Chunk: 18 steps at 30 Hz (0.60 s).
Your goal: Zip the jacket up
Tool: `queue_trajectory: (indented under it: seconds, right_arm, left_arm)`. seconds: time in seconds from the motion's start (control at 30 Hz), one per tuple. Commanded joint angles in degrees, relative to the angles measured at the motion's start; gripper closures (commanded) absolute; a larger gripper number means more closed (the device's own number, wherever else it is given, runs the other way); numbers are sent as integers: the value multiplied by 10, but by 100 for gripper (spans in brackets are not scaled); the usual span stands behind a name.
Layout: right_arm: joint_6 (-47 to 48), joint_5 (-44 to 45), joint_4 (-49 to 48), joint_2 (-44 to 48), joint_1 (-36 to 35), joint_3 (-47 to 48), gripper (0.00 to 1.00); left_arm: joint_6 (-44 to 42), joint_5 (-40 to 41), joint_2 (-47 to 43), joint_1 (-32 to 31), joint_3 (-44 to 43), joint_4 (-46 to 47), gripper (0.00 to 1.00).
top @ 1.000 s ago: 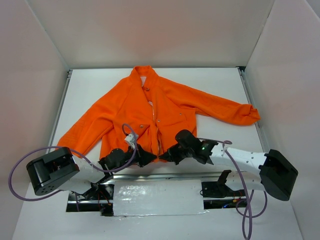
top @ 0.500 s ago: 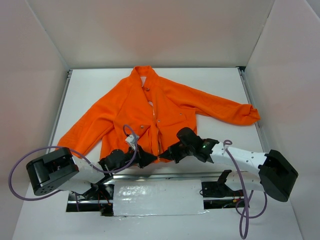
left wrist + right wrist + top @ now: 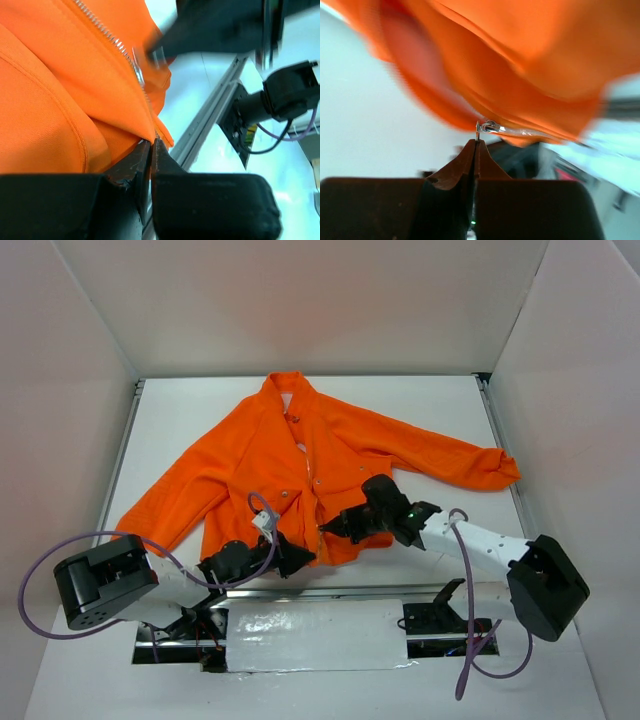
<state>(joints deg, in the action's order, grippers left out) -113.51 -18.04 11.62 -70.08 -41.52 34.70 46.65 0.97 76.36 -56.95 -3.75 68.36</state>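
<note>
The jacket (image 3: 300, 470) lies spread flat on the white table (image 3: 440, 410), collar toward the far wall. The left gripper (image 3: 300, 560) pinches the hem at the zipper's lower end, jaws nearly together. The right gripper (image 3: 328, 530) is clamped tight on the metal zipper pull (image 3: 487, 126).

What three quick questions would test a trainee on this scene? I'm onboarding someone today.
1. True or false: the bright orange fleece jacket is zipped up to its collar.
2. The right gripper pinches: A) a sleeve cuff, B) the small metal zipper pull, C) a pocket snap.
3. Fill in: the left gripper is shut on the jacket's bottom ____.
Key: 1 false; 2 B; 3 hem.
</note>
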Motion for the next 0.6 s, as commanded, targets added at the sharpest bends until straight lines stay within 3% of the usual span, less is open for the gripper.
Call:
queue_trajectory:
  seconds: [0.0, 0.23, 0.33, 0.43, 0.57]
  right_arm:
    - [-212, 57, -10, 27, 45, 40, 100]
    - [-184, 76, 49, 0, 55, 103, 100]
    - [-176, 84, 30, -22, 64, 113, 100]
    - [-134, 78, 61, -75, 93, 177, 100]
    - [-58, 81, 150, -169, 123, 338, 100]
  left_arm:
    - [-17, -56, 4, -20, -1, 34, 100]
    - [-22, -59, 7, -25, -6, 38, 100]
    - [-21, -55, -6, -28, -6, 23, 100]
    - [-20, -32, -24, -36, -6, -15, 100]
    - [-18, -12, -45, -41, 10, -28, 100]
